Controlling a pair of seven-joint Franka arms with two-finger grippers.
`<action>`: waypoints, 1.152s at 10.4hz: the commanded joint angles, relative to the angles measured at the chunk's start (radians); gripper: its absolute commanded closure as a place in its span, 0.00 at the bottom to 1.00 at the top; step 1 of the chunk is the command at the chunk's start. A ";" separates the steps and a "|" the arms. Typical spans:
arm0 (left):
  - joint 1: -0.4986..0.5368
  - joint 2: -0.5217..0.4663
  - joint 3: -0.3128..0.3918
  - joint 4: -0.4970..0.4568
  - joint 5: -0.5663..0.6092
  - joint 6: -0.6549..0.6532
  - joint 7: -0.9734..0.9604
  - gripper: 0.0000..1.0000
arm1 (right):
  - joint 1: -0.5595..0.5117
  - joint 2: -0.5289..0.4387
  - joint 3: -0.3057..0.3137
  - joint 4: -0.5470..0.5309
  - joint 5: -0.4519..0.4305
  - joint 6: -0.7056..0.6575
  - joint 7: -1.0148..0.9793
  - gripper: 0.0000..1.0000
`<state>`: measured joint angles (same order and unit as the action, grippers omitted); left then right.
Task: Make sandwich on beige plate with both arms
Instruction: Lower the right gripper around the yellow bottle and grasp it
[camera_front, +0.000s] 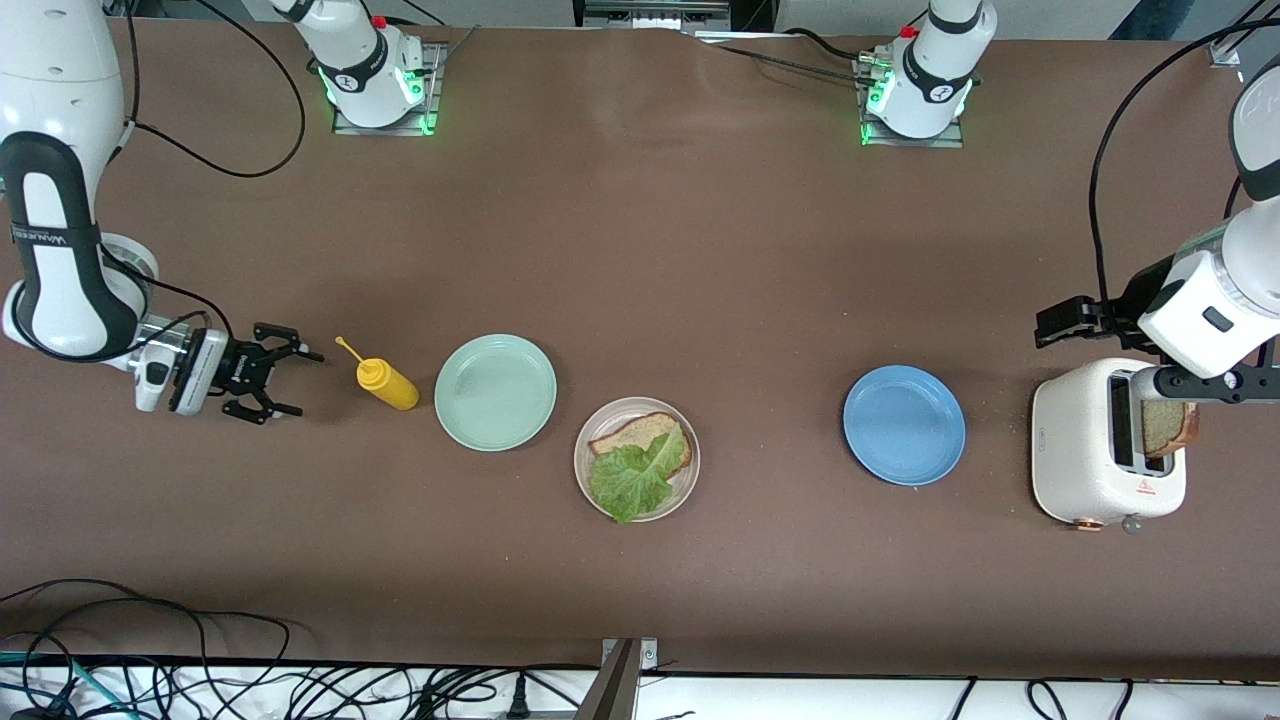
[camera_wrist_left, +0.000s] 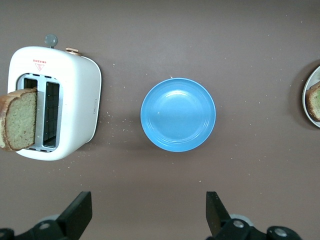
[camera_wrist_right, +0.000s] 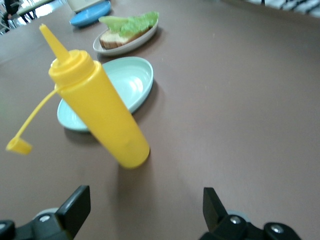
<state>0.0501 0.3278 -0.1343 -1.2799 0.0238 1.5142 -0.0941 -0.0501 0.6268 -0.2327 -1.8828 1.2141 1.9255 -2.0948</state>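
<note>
On your round beige plate (camera_front: 681, 488), crinkly lettuce (camera_front: 632, 477) covers one brown slice (camera_front: 640, 431); both left gripper (camera_wrist_left: 149, 212) and right gripper (camera_front: 278, 378) jaws gape empty.

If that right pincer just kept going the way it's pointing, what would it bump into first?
Most likely the yellow squeeze bottle. The right pincer is open, low over the table, aimed straight at it. The mint-green plate comes only after it.

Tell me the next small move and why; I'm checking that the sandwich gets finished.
Probably the open right gripper should move forward onto the yellow squeeze bottle and grip it: the beige plate holds only one slice topped with lettuce.
</note>
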 joint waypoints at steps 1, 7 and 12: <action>0.002 -0.009 -0.002 -0.004 0.028 -0.005 0.010 0.00 | -0.016 0.048 0.047 0.001 0.123 -0.072 -0.147 0.00; -0.004 -0.009 -0.004 -0.012 0.027 -0.006 0.001 0.00 | -0.002 0.090 0.098 0.002 0.168 -0.128 -0.283 0.00; -0.004 -0.009 -0.004 -0.009 0.019 -0.008 0.002 0.00 | 0.010 0.116 0.108 0.008 0.216 -0.122 -0.352 0.69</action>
<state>0.0482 0.3279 -0.1350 -1.2849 0.0238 1.5137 -0.0941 -0.0383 0.7303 -0.1238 -1.8837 1.4087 1.8133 -2.4160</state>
